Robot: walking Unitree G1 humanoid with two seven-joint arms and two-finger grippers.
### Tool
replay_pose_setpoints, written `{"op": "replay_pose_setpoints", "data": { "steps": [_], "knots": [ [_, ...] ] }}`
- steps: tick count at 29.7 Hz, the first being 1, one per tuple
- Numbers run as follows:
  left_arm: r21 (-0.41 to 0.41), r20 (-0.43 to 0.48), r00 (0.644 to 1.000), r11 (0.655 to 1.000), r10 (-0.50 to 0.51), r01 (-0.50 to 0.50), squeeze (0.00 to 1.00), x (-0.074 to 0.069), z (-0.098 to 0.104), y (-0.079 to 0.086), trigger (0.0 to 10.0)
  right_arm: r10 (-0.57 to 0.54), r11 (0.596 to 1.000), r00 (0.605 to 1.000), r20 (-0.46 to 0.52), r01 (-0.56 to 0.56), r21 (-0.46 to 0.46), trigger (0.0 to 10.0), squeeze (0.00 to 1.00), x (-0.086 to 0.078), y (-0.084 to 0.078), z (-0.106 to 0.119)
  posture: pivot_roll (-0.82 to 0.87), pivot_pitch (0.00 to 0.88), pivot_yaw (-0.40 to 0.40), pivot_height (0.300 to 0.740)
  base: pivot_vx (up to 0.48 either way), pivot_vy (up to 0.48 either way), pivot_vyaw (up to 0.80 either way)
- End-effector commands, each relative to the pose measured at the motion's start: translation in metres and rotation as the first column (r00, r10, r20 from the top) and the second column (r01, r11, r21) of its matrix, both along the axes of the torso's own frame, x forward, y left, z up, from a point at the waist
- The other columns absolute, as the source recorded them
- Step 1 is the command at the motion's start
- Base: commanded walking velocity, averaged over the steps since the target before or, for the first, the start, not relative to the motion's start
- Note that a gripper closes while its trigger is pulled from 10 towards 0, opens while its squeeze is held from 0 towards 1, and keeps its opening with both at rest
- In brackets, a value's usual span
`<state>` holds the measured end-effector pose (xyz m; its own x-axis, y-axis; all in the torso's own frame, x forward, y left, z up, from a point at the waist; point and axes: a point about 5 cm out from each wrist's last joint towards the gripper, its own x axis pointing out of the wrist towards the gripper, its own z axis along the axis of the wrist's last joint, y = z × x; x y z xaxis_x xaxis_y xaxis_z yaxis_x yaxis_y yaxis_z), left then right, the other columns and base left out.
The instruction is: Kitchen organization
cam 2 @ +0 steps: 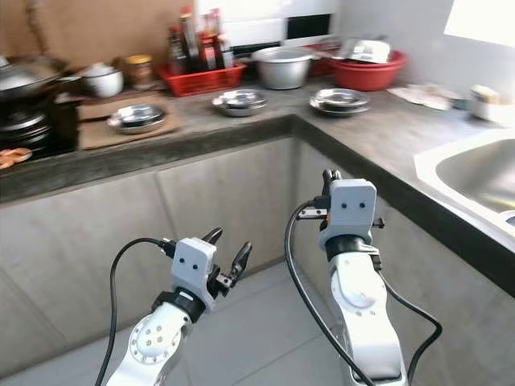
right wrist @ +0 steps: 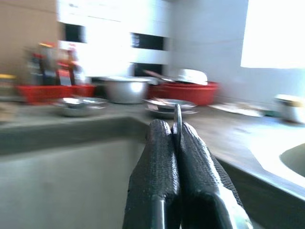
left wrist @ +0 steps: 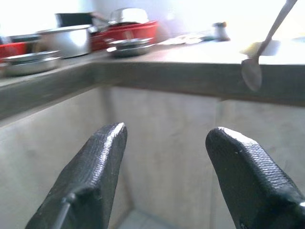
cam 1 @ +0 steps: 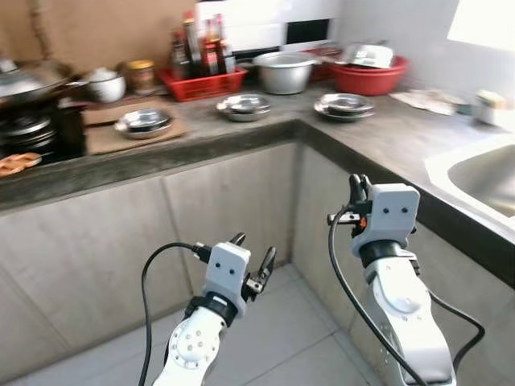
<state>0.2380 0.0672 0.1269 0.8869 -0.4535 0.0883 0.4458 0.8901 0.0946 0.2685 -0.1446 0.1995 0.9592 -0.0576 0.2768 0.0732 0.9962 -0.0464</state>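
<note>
Right gripper [right wrist: 175, 131] pinches a spoon [left wrist: 257, 62] by its thin handle beside the counter [cam 1: 378, 137], left gripper [cam 1: 253, 257] gapes empty — that slim grip could slip.

L pincer [cam 1: 253, 259] fingers apart, low; R pincer [right wrist: 172, 131] pinched together, raised.

3 plates [cam 1: 244, 105] on counter [cam 1: 378, 137] — pot [cam 1: 283, 72] behind

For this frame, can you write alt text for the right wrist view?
The right claw is shut on a thin metal spoon handle, aimed at a grey L-shaped kitchen counter. Behind stand stacked steel plates, a steel pot and a red basin.
</note>
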Motion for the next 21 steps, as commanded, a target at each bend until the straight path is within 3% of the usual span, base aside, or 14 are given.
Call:
{"op": "replay_pose_setpoints", "data": {
  "steps": [1,21],
  "knots": [
    [0.019,0.003,1.0,1.0,0.018,-0.018,0.0,0.002,-0.0001,0.0065,10.0,0.025,1.0,1.0,0.017,-0.026,0.009,10.0,0.0,-0.0006,0.0071,0.0052,0.1,0.0,-0.016,0.74,0.0,0.428,-0.8],
    [0.022,0.001,1.0,1.0,0.015,-0.015,0.0,0.0025,-0.0006,0.0061,10.0,0.022,1.0,1.0,0.022,-0.022,-0.002,10.0,0.0,-0.0005,0.0083,0.0068,0.1,0.0,-0.015,0.74,0.0,0.381,-0.8]
  ]
}}
